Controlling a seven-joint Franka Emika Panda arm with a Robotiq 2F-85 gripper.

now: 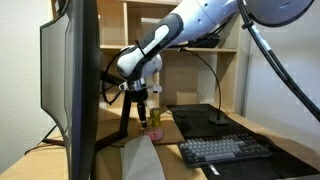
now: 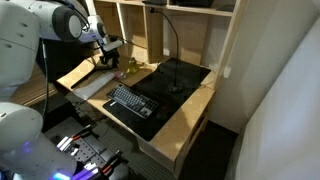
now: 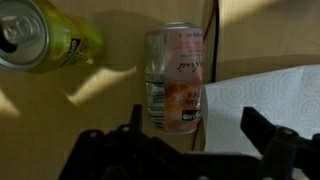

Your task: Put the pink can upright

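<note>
1. Approach step: claw is held wide open, empty, over pink can.
2. It is seen lying on desk beside yellow can.
3. Next: descent, grip across body and rotation upright are judged needed.

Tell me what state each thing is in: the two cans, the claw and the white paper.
pink can: lying on its side, not held.
yellow can: standing upright.
gripper: open, empty, hovering over the pink can.
white paper: lying flat beside the pink can.
</note>
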